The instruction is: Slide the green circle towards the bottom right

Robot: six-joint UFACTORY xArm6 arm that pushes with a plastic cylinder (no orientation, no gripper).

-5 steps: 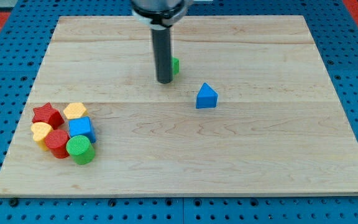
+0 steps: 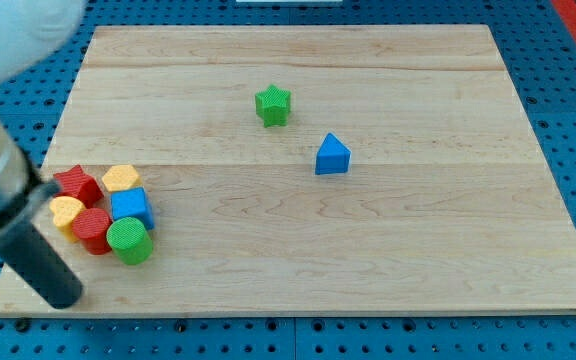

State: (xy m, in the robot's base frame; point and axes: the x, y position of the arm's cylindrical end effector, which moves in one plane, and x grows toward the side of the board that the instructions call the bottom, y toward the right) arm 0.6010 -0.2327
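The wooden counter (image 2: 418,240) carries eight small blocks. Near the view's left edge sits a tight cluster: a red star (image 2: 76,184), a yellow hexagon (image 2: 121,178), a yellow block (image 2: 66,213), a red cylinder (image 2: 93,230), a blue cube (image 2: 131,208) and the green circle (image 2: 128,240). Well apart, toward the middle, stand a green star (image 2: 273,104) and a blue triangle (image 2: 332,155).
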